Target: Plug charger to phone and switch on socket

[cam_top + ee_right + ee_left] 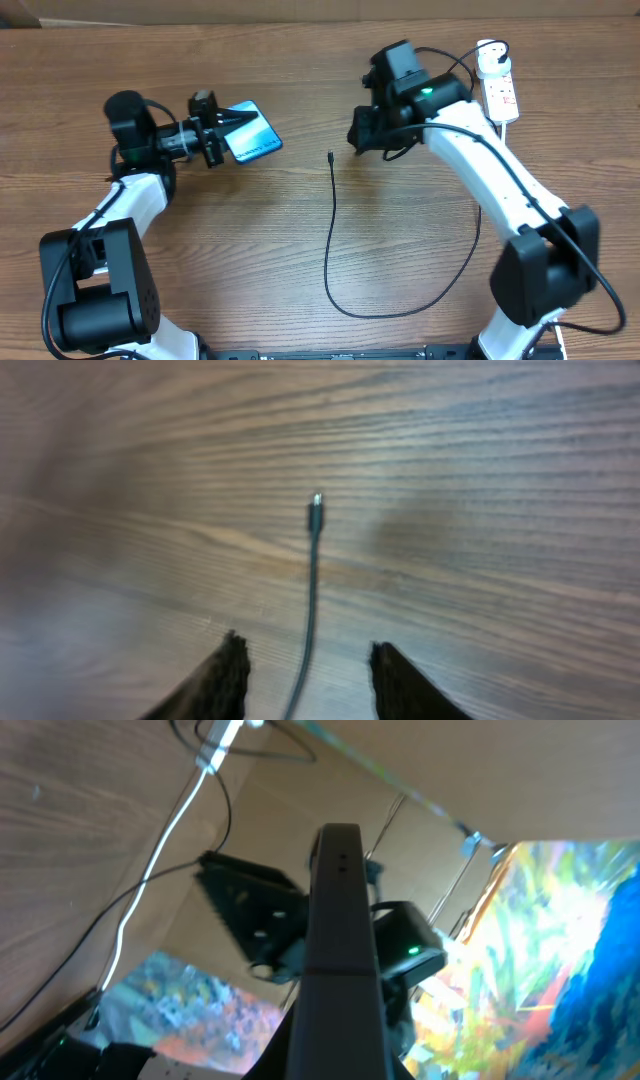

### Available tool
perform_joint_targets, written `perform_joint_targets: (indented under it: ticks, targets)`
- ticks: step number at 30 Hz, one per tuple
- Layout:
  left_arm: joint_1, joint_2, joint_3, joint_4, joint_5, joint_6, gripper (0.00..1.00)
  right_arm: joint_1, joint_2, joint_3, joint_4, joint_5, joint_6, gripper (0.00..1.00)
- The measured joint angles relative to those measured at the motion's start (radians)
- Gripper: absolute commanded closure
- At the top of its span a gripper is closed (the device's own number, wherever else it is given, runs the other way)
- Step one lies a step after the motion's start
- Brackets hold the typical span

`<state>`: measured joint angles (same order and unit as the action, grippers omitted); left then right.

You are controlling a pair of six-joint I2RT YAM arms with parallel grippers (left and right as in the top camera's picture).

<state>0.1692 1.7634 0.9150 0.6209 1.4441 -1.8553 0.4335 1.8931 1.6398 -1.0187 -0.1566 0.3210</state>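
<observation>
The phone [252, 131], with its light blue face up, is held tilted above the table at the back left. My left gripper [220, 132] is shut on its left end. In the left wrist view the phone [340, 940] shows edge-on as a dark bar at the centre. The charger's thin black cable runs down the table's middle, with its connector tip [330, 156] lying free on the wood. My right gripper [360, 132] hovers open just right of the tip. In the right wrist view the cable [312, 575] passes between the open fingers [310, 665], and the tip [316, 508] lies ahead. The white socket [500, 90] lies at the back right.
The black cable loops near the front edge [380, 314] and rises to the right, behind my right arm [500, 185]. A black cord [490, 45] curls at the socket's far end. My right arm also shows in the left wrist view [405, 945].
</observation>
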Motion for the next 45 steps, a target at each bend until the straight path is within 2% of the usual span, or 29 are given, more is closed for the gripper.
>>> perform_joint_targets:
  ticks: [4, 10, 22, 45]
  targets:
    - [0.021, 0.0, 0.0, 0.0, -0.009, 0.0, 0.96, 0.051, 0.069, 0.028, -0.072, 0.087, 0.019, 0.52]
    - [0.024, 0.0, 0.0, 0.0, -0.041, 0.0, 0.96, 0.111, 0.262, 0.257, -0.249, 0.212, 0.019, 0.53]
    - [0.029, 0.0, 0.0, 0.0, -0.064, 0.0, 0.96, 0.159, 0.42, 0.301, -0.194, 0.27, 0.035, 0.59]
    - [0.029, 0.0, 0.0, 0.0, -0.064, 0.0, 0.96, 0.196, 0.46, 0.283, -0.091, 0.328, 0.042, 0.63]
